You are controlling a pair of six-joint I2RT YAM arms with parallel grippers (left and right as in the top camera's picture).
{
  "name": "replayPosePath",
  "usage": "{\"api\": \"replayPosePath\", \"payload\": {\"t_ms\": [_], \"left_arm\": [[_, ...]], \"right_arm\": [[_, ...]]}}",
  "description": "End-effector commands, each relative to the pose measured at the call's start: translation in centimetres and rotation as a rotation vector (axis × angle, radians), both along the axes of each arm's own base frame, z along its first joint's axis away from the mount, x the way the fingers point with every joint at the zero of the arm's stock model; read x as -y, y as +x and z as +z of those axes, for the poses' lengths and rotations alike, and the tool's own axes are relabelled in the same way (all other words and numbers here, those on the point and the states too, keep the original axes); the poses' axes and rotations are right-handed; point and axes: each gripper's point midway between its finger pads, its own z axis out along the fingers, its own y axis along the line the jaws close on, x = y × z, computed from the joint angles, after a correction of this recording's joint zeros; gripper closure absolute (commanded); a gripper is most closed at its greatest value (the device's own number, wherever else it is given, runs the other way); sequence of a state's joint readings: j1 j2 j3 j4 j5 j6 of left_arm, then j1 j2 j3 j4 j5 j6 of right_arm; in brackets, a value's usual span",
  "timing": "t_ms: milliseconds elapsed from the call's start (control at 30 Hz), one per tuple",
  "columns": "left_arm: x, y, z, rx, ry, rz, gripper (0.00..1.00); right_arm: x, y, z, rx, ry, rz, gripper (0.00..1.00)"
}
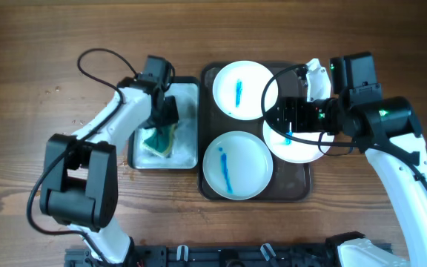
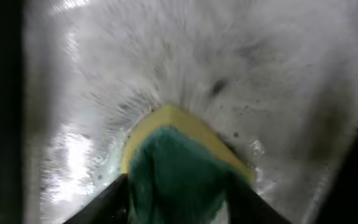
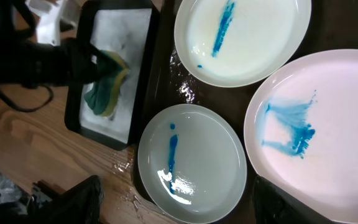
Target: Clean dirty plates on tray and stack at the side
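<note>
Three plates smeared with blue lie on the dark tray (image 1: 207, 74): a white one (image 1: 241, 90) at the back, a pale blue one (image 1: 237, 165) at the front, and a pinkish one (image 1: 302, 148) on the right, partly under my right arm. My left gripper (image 1: 165, 115) is half open around the green and yellow sponge (image 1: 158, 139) in the wet metal pan (image 1: 187, 152). In the left wrist view the sponge (image 2: 179, 168) sits between the fingers (image 2: 179, 211). My right gripper (image 3: 179, 208) is open and empty above the plates (image 3: 191, 165).
The metal pan stands just left of the dark tray. Water drops lie on the wood (image 3: 120, 168) near the tray's front corner. Bare wooden table (image 1: 35, 59) lies to the far left and along the front.
</note>
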State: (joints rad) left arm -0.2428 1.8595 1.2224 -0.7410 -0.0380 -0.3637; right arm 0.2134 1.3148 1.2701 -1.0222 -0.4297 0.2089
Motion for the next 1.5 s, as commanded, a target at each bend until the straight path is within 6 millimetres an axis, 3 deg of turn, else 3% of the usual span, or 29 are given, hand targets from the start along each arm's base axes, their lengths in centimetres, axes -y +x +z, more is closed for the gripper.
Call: {"api": "replayPosePath", "payload": {"t_ms": [0, 200, 333, 400, 433, 533, 700, 800, 833, 867, 933, 1033, 1100, 1200, 1400, 1433, 1467], "left_arm": [[0.1, 1.1, 3.9, 0.071, -0.035, 0.018, 0.32], [-0.6, -2.4, 1.4, -0.083, -0.001, 0.018, 0.36], [-1.0, -3.7, -1.6, -0.107, 0.005, 0.018, 0.52], [-1.1, -4.1, -3.0, -0.096, 0.002, 0.018, 0.64], [-1.1, -4.2, -3.5, -0.088, 0.0, 0.018, 0.75], [-0.9, -3.5, -3.6, -0.05, -0.009, 0.018, 0.96], [-0.7, -2.3, -0.6, -0.02, -0.013, 0.005, 0.96], [-0.4, -1.0, 2.8, 0.034, -0.023, -0.012, 0.96], [-0.3, -0.7, 4.0, 0.054, -0.027, -0.012, 0.96], [-0.2, -0.3, 5.5, 0.079, -0.033, -0.013, 0.96], [-0.1, 0.1, 8.1, 0.119, -0.042, -0.014, 0.96], [-0.1, 0.0, 11.1, 0.163, -0.054, -0.014, 0.96], [0.3, -0.4, 12.6, 0.179, -0.086, -0.022, 0.96], [1.8, -1.6, 13.8, 0.167, -0.177, -0.05, 0.96], [2.9, -3.4, 13.4, 0.088, -0.24, -0.071, 0.96], [3.1, -3.6, 13.4, 0.084, -0.242, -0.077, 0.96], [3.3, -3.7, 13.4, 0.082, -0.243, -0.083, 0.96]], "right_arm": [[0.2, -0.3, -0.5, -0.031, -0.01, -0.02, 0.22], [4.0, -0.9, -2.7, -0.13, -0.176, -0.232, 0.22], [3.4, -2.0, -4.4, -0.173, -0.161, -0.181, 0.23], [2.5, -2.8, -5.5, -0.197, -0.125, -0.111, 0.25], [2.1, -3.2, -6.2, -0.214, -0.107, -0.098, 0.26], [1.4, -3.7, -8.8, -0.237, -0.065, -0.078, 0.28], [0.9, -4.3, -11.9, -0.246, -0.027, -0.063, 0.32], [0.9, -4.7, -13.4, -0.245, -0.026, -0.064, 0.38], [1.0, -4.7, -13.9, -0.242, -0.03, -0.067, 0.43], [1.1, -4.8, -14.3, -0.244, -0.028, -0.079, 0.53], [1.2, -4.7, -15.4, -0.243, -0.056, -0.129, 0.59], [2.4, -4.9, -17.1, -0.245, -0.19, -0.192, 0.6], [1.7, -4.9, -17.8, -0.252, -0.193, -0.167, 0.6], [0.9, -4.9, -19.4, -0.28, -0.205, -0.12, 0.6], [1.1, -5.6, -23.4, -0.394, -0.251, -0.119, 0.6], [1.1, -5.6, -24.0, -0.408, -0.254, -0.129, 0.65], [1.1, -5.5, -24.4, -0.412, -0.254, -0.13, 0.8]]}}
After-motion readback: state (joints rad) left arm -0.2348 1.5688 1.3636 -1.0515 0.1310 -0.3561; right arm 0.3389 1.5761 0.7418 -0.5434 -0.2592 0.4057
